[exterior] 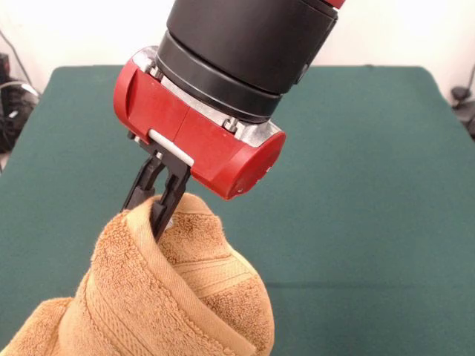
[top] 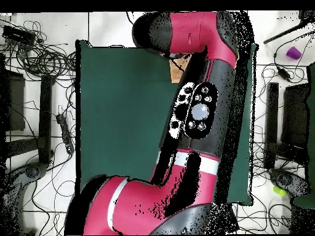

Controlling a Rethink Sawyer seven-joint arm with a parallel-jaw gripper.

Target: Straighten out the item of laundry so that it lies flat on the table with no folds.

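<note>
The gripper pinches the top edge of the orange terry towel, lifted and draped at lower left of the frame over the green bench. That thin pinch may slip, dropping it bunched.

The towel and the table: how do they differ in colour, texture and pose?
The towel is orange-tan; the table is dark green. The towel is fuzzy and looped, the table cover plain and smooth. The towel hangs bunched in folds from the shut gripper, while the table lies flat. Both are cloth surfaces.
</note>
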